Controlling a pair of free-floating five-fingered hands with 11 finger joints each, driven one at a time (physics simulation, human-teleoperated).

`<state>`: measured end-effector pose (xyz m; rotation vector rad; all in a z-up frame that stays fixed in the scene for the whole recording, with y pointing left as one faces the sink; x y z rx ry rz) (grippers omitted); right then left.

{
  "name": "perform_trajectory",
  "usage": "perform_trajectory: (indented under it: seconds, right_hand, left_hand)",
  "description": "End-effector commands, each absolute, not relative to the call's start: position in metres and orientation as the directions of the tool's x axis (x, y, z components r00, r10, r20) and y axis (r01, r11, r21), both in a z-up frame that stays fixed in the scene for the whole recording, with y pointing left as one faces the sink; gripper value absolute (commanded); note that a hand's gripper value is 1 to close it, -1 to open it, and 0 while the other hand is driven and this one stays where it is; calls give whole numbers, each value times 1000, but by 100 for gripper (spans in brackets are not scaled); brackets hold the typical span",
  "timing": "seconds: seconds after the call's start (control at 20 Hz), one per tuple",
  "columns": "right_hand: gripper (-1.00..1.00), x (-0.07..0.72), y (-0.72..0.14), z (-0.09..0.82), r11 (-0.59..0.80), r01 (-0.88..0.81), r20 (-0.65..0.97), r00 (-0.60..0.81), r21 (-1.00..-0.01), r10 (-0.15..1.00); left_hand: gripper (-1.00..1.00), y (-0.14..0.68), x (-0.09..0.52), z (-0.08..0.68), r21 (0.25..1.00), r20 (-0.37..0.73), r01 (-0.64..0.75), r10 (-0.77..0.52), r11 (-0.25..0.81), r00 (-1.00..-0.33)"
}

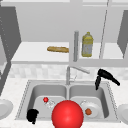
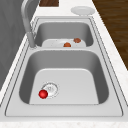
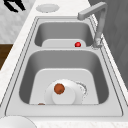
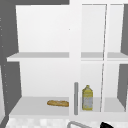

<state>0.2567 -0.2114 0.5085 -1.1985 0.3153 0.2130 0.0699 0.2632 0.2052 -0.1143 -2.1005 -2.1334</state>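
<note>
In the front view we see the left hand low at the sink's front left rim, its fingers curled in on nothing. The right hand hangs above the right basin's back corner, fingers straight and spread, near the tap. A big red ball sits at the front between the basins. A small red ball lies by the left drain, and a plate with a brown ball lies in the right basin. Bread and a bottle stand on the shelf.

From the left side, we find the small red ball touching the drain in the near basin.

From the right side, the plate carries the brown ball; a hand shows at the top left, off to the side of the counter.

In the upper view, bread and bottle rest on the lower shelf, well apart from the right hand at the bottom edge
</note>
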Motion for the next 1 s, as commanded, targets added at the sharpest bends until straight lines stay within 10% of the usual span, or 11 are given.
perform_trajectory:
  seconds: [0.0,0.95]
  right_hand:
    - [-100,257,-206,497,324,-368,-350,930,-871,115]
    - [-100,253,-189,424,300,-384,-198,843,-874,500]
  left_hand:
    - [0,263,70,205,988,156,156,-50,-12,-987]
    - [0,263,70,205,988,156,156,-50,-12,-987]
